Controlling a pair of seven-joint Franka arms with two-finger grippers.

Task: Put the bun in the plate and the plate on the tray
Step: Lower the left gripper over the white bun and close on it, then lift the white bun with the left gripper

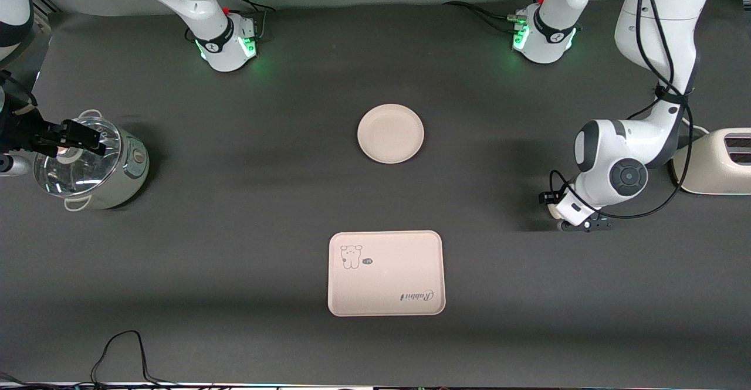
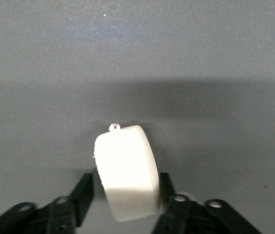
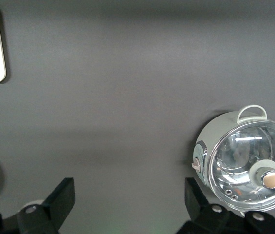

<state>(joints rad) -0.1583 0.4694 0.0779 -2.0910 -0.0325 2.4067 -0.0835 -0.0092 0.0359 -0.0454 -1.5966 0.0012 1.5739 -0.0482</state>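
**Bun between the left gripper's jaws, plate and tray waiting empty**

The bun [image 2: 127,170] lies on the table toward the left arm's end, just beside the toaster [image 1: 719,161] and a little nearer the front camera than it. The left gripper [image 2: 126,187] is down at table level around it. Its jaws stand partly drawn in, one finger [image 2: 165,187] against one flank of the bun and the other at the opposite flank. It does not have hold of the bun yet; the jaws are still closing.

The bun reads as a small, pale, rounded lump. It is probably very light and somewhat soft, so a hard squeeze could dent it or squirt it out sideways. Its curved flanks give the flat pads little to bear on. The best hold is across the narrow width at mid-height, with the pads square to the sides and only gentle pressure.

The plate [image 1: 391,133] sits mid-table, well apart from the bun, with nothing in it. The tray [image 1: 387,278] lies nearer the front camera than the plate, also bare. The plate looks stiff and smooth with a thin raised rim, so a pinch over the rim is the likely hold, and it may slip or tilt.

The right gripper [image 1: 79,138] waits over the lidded pot [image 1: 117,173] at the right arm's end, jaws spread wide and holding nothing.
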